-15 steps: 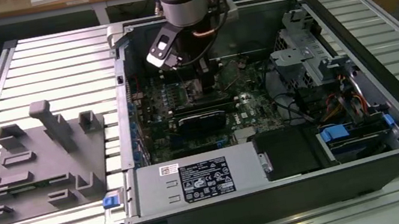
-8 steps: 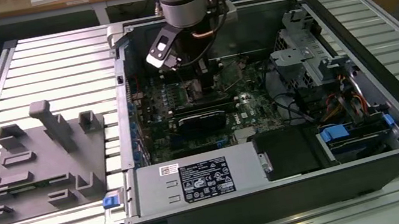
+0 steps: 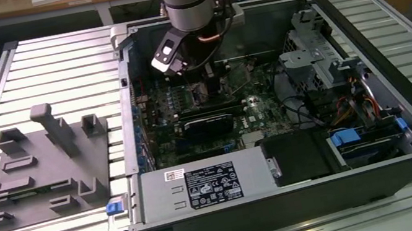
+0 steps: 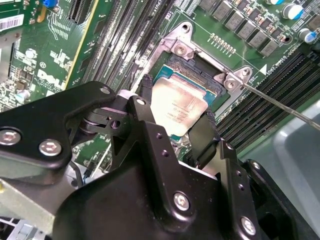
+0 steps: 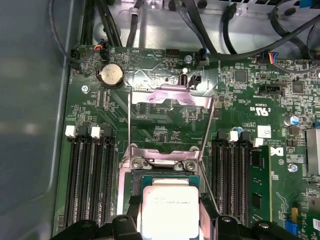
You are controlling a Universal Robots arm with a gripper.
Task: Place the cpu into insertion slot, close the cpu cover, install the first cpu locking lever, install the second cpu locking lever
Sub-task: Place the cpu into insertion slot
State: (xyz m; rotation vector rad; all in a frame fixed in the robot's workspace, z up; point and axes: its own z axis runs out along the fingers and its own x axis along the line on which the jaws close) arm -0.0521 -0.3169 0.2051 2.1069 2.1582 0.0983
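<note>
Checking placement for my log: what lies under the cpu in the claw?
Beneath the cpu sits the insertion slot: its dark far edge and silvery rim show past the chip. The chip and the claw cover the rest, so whether the contacts meet cannot be seen.

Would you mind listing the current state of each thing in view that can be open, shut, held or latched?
gripper: shut on the cpu
cpu: gripped, over the insertion slot; whether it is seated, I cannot tell
insertion slot: uncovered
cpu cover: open, swung up
one locking lever: unlatched, raised
other locking lever: unlatched, raised
computer case: lying on its side, side panel off
</note>
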